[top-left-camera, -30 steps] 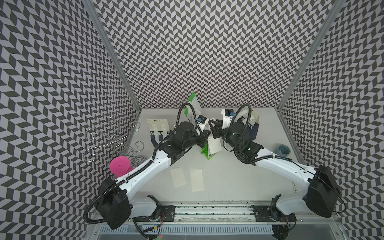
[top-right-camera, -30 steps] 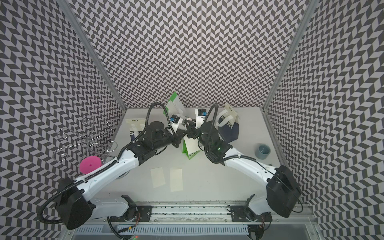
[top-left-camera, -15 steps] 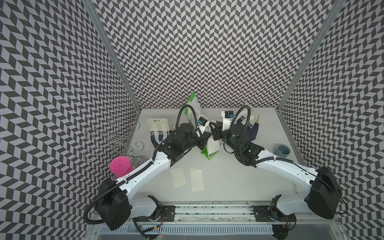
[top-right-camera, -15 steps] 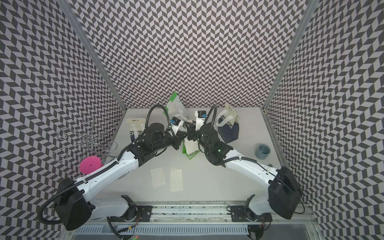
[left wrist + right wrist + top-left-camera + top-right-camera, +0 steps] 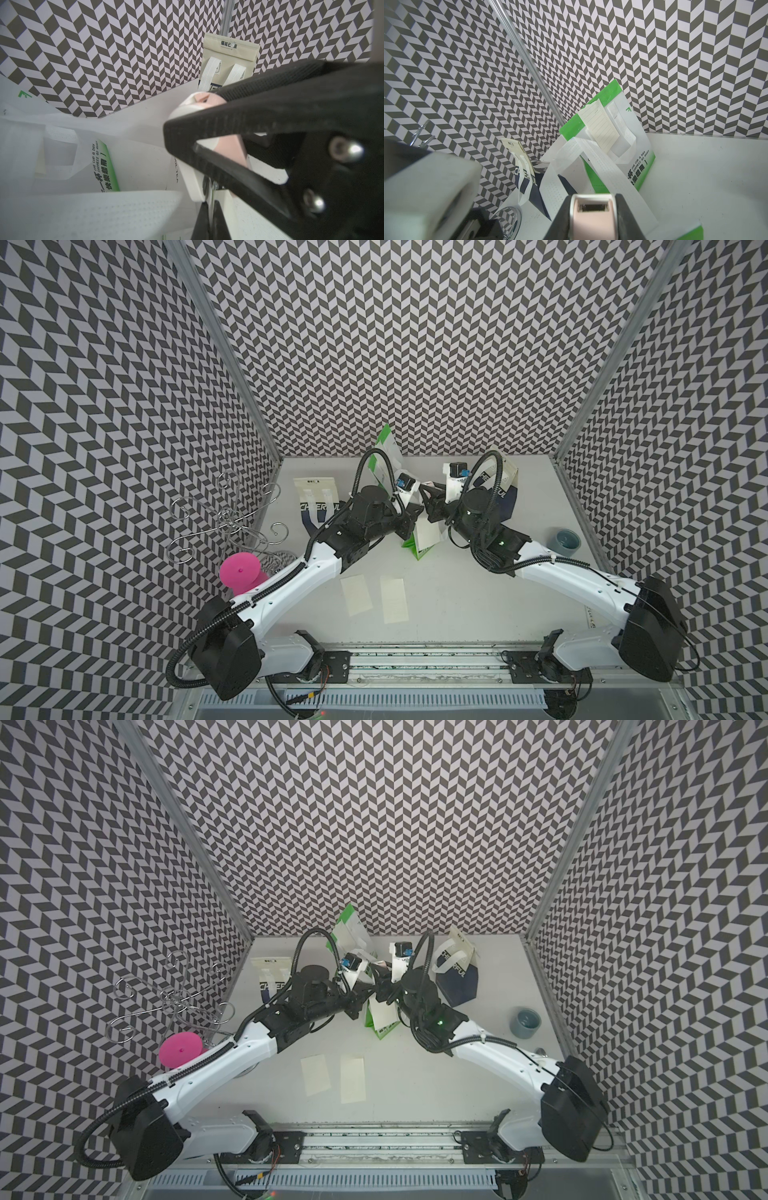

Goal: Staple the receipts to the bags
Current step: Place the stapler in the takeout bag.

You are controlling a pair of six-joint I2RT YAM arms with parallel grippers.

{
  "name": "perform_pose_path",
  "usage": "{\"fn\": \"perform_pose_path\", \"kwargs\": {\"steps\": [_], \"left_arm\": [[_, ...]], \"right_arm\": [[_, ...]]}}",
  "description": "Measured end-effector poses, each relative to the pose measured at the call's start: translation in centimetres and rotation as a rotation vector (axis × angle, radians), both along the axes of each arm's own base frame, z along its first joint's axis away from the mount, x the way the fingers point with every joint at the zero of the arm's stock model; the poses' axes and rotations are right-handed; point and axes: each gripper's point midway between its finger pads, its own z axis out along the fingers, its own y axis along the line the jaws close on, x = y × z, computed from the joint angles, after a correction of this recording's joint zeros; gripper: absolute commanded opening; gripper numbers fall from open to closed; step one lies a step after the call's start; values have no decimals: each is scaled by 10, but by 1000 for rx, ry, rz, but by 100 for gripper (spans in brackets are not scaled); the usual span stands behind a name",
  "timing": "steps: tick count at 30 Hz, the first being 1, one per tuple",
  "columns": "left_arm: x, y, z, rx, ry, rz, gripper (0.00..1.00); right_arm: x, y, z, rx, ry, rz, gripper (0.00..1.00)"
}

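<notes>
Gripping a pink stapler (image 5: pixel 592 216), the right fingers (image 5: pixel 625 220) are seen at mid frame in both top views, just beside the top of a green-and-white bag (image 5: pixel 420 549). The left fingers (image 5: pixel 201 226) are pressed together on a thin white sheet (image 5: pixel 211 207) there; whether it is bag edge or receipt cannot be told. Behind, at upper centre, a receipt (image 5: pixel 600 126) is carried by a second green bag (image 5: pixel 639 149). Two loose receipts (image 5: pixel 356 595) are laid on the worktop (image 5: pixel 478 614), lower centre.
</notes>
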Motion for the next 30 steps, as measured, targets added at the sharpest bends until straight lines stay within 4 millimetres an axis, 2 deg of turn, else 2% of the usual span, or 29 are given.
{"fn": "perform_pose_path", "kwargs": {"steps": [14,27,30], "left_arm": [[-1,-2,7,-21,4,-3,0],[-4,-6,12,-49,27,-23,0],[-5,-7,12,-56,36,-27,0]], "right_arm": [[1,-1,7,-47,34,27,24],[-1,-7,17,-17,-15,18,7],[-3,-9,23,5,-48,16,7]]}}
